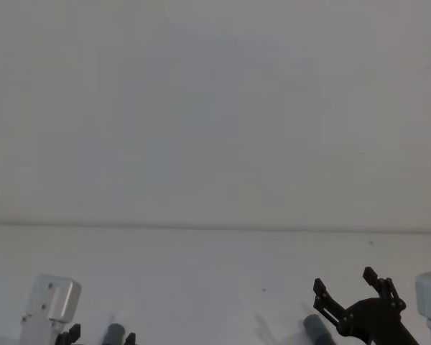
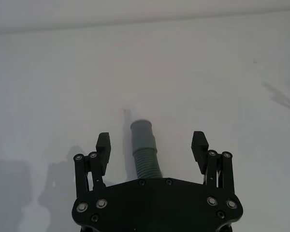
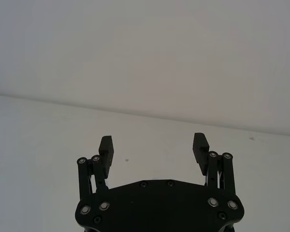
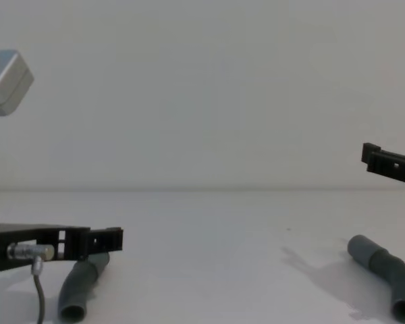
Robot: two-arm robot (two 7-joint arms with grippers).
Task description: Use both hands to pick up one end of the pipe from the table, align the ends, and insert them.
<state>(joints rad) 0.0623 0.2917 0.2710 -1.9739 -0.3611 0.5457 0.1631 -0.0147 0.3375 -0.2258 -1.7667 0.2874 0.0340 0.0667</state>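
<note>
I find the left pincer [image 2: 152, 141] open over the left hose [image 2: 146, 155], aligned lengthwise; right pincer [image 3: 153, 145] open, above the lower-right hose [image 4: 385, 268].

Dark grey hoses, black grippers, white ground.

The left dark grey flexible hose piece [image 4: 84, 280], at 7 o'clock in the chest view, has a body ribbed in fine rings and a smooth, lighter grey cuff [image 2: 143, 133]. The right dark grey bent hose piece [image 4: 385, 273], at 5 o'clock, is the same grey. The left angular robot gripper [image 2: 152, 141] and right angular robot gripper [image 3: 152, 143] are matt black, fingers [image 2: 104, 142] included, dotted with small silver screw heads. The plain matte worktop [image 4: 209, 263] is unmarked white, the wall [image 4: 202, 88] pale grey, and the boxy wrist housing [image 1: 54, 298] silver.
</note>
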